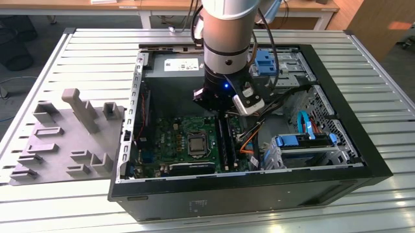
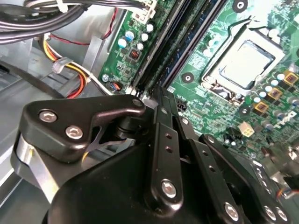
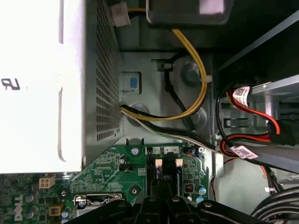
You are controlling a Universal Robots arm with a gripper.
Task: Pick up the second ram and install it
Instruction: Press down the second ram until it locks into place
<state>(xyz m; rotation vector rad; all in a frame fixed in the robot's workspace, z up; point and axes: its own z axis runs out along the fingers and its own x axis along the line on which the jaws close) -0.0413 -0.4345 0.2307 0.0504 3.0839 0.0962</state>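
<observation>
Second ram (image 2: pixel 184 44) seated in motherboard (image 2: pixel 243 28) slot, frame centre; gripper (image 2: pixel 161 100) above, fingers together.

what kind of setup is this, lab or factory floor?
Most likely a lab or workshop test bench: an open computer case lies on a slatted metal table, a grey parts fixture sits beside it, and wooden desks stand behind. The pincer is over the motherboard.

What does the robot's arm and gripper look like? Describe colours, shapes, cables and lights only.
The arm is a thick silver-grey cylinder with a black band, ending in a black wrist block carrying a small blue light. Black cables run down beside it. The gripper is matt black, built of jointed flat links fastened with silver screws.
</observation>
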